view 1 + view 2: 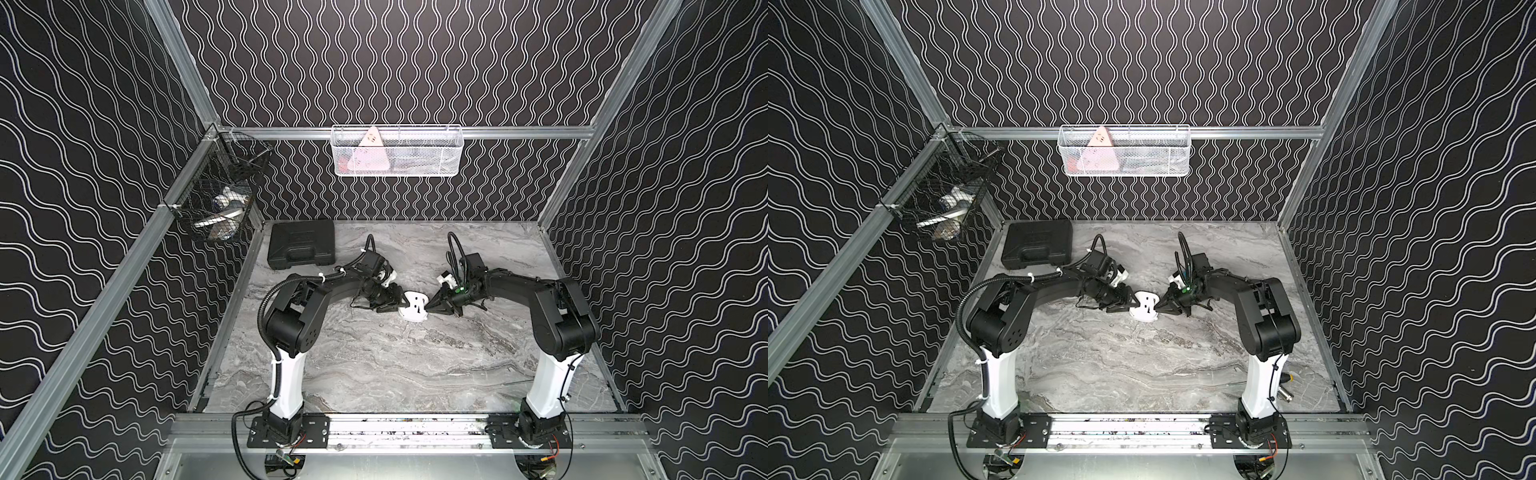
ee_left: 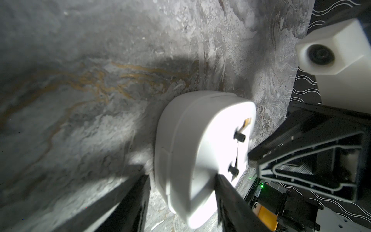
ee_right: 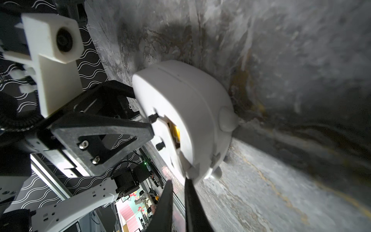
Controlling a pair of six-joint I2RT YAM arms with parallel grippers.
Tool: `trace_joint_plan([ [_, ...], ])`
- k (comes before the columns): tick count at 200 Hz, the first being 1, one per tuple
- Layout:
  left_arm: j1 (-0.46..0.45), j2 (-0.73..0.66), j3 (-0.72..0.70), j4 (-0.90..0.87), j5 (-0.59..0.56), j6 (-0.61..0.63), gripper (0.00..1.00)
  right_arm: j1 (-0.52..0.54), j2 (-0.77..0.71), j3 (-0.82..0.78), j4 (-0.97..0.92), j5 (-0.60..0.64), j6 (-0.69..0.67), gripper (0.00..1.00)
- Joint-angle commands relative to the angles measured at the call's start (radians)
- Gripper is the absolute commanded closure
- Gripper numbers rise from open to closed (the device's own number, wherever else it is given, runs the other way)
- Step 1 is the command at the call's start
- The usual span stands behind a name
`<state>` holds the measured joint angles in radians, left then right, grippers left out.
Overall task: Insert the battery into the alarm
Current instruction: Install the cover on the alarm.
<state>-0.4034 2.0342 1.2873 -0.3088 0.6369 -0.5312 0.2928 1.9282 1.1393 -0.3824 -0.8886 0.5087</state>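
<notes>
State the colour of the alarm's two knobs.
Black knobs on the alarm; left wrist view shows best.

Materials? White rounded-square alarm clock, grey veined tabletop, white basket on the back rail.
White rounded-square alarm clock: looks like moulded plastic, matte-satin; seam lines, soft glare. Grey veined tabletop: marble-look, likely a printed laminate; low sheen. White basket: coated metal mesh, judging by the fine grid and wire rim.

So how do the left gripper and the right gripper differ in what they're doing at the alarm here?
The left gripper has its jaws spread with the alarm clamped between them; the right gripper has its jaws nearly together, with nothing visible between them. The left gripper grips across the alarm's body, while the right gripper only meets the alarm's back at its tips. Both are black and converge on the alarm from opposite sides.
</notes>
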Motion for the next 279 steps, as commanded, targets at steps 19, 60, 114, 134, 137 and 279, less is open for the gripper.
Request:
trace_joint_plan([
  [19, -0.005, 0.006, -0.009, -0.095, -0.055, 0.005, 0.44, -0.004, -0.035, -0.001, 0.007, 0.036, 0.014, 0.84],
  [60, -0.006, 0.004, -0.008, -0.097, -0.057, 0.008, 0.44, -0.002, -0.024, 0.081, -0.119, 0.158, -0.045, 0.85],
  [114, -0.007, 0.006, -0.008, -0.095, -0.054, 0.007, 0.44, 0.034, 0.041, 0.2, -0.253, 0.243, -0.104, 0.86],
  [134, -0.007, 0.004, -0.009, -0.095, -0.051, 0.005, 0.44, 0.042, 0.059, 0.217, -0.255, 0.236, -0.104, 0.86],
  [137, -0.007, 0.004, -0.009, -0.095, -0.051, 0.006, 0.44, 0.044, 0.061, 0.219, -0.257, 0.233, -0.105, 0.86],
  [279, -0.009, 0.005, -0.012, -0.088, -0.044, 0.004, 0.44, 0.055, 0.069, 0.18, -0.219, 0.215, -0.065, 0.83],
])
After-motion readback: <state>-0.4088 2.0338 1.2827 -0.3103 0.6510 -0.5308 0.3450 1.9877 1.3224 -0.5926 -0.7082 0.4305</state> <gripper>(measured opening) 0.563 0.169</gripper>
